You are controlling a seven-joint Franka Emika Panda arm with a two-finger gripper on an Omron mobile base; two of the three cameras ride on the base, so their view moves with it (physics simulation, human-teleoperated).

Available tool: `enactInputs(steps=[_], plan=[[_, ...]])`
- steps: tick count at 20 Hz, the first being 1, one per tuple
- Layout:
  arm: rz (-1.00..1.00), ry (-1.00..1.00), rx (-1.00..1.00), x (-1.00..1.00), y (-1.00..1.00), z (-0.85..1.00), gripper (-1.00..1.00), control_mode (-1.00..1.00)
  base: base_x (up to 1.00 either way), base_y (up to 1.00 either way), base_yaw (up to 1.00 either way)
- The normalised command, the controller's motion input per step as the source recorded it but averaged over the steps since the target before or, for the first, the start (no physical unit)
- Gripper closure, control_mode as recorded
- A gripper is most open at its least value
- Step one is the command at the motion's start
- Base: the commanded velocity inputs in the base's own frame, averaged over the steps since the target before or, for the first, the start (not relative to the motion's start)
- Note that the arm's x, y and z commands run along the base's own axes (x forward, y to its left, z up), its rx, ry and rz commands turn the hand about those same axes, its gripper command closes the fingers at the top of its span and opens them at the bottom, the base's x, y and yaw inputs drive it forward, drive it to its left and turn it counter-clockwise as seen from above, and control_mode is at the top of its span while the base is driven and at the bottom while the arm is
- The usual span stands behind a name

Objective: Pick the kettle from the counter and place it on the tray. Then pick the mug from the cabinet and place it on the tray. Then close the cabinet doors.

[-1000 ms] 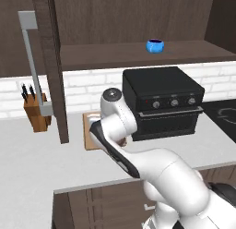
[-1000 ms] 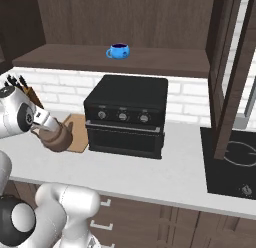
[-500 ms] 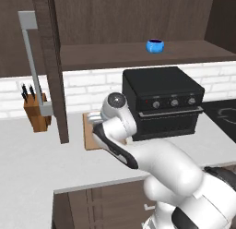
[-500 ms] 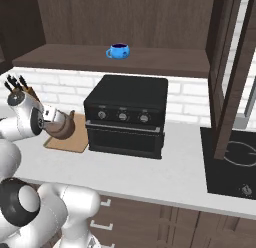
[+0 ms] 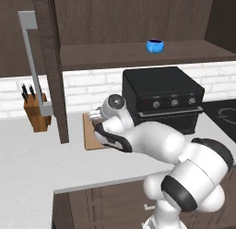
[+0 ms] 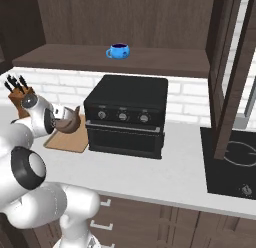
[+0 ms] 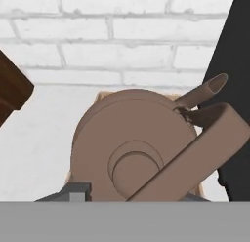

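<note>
The robot's wrist hides the tray's (image 5: pixel 90 136) right half, and the kettle (image 7: pixel 136 148) hides the jaws' tips.

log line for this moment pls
phase: placing kettle | gripper: shut on kettle, over tray | mug: on cabinet shelf | doors: open

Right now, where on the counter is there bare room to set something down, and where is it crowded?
Free: the counter between the oven and the cooktop, and the front strip before the knife block. Crowded: the tray beside the oven, where the gripper holds the kettle over it, with the open door close by.
</note>
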Motion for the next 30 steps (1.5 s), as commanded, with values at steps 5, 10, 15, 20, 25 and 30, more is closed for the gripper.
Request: enactInputs(steps=[5,10,15,20,25,30], plan=[[0.0,0.0,0.0,0.37,0.11,-0.09,1.0,-1.0,0.0,0.0,0.0],[0.0,0.0,0.0,0.35,0.01,-0.11,1.0,-1.0,0.0,0.0,0.0],[0.01,0.06,0.0,0.35,0.01,-0.13,1.0,-1.0,0.0,0.0,0.0],[0.08,0.07,0.0,0.06,0.0,-0.13,1.0,-1.0,0.0,0.0,0.0],[0.04,0.02,0.0,0.13,0.0,-0.1,1.0,-1.0,0.0,0.0,0.0],[0.02,0.03,0.0,0.33,0.0,-0.12,1.0,-1.0,0.0,0.0,0.0]])
